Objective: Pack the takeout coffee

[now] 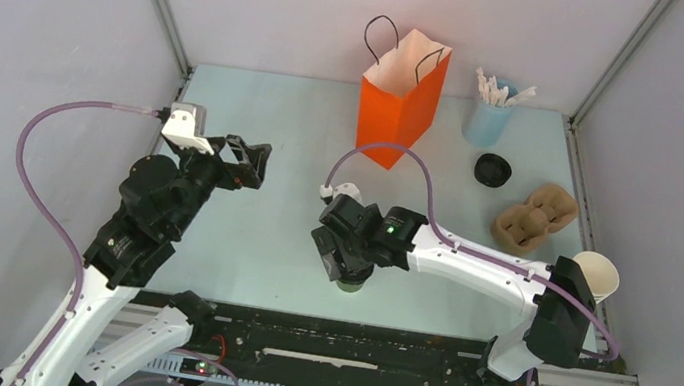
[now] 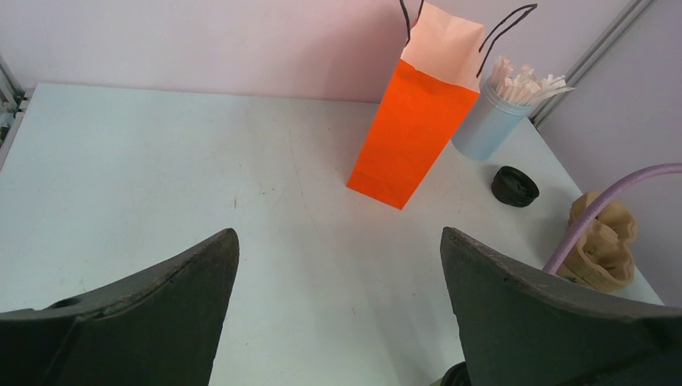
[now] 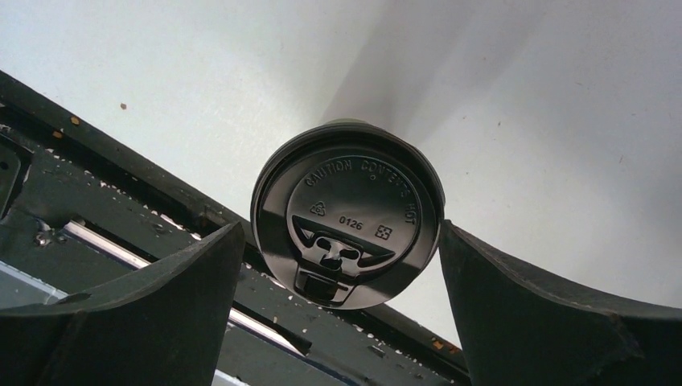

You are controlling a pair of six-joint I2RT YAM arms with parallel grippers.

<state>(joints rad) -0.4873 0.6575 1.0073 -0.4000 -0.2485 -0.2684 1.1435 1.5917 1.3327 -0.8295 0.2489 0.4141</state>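
The takeout coffee [image 1: 351,284], a small olive-green cup with a black lid [image 3: 347,215], stands upright near the table's front edge, by the black rail. My right gripper [image 1: 345,262] is right over it and open. In the right wrist view [image 3: 342,233] its jaws stand on either side of the lid, the right one at the lid's rim and the left one a little apart. The orange bag [image 1: 399,100] stands open at the back centre, also in the left wrist view [image 2: 414,133]. My left gripper [image 1: 249,162] is open and empty, held above the left table [image 2: 339,233].
A pale blue cup of white sticks [image 1: 488,118] stands right of the bag. A loose black lid [image 1: 493,170] and a brown cardboard cup carrier [image 1: 534,218] lie at the right. A lidless cup with a white inside [image 1: 597,274] sits by the right arm. The black rail [image 1: 346,350] runs along the front.
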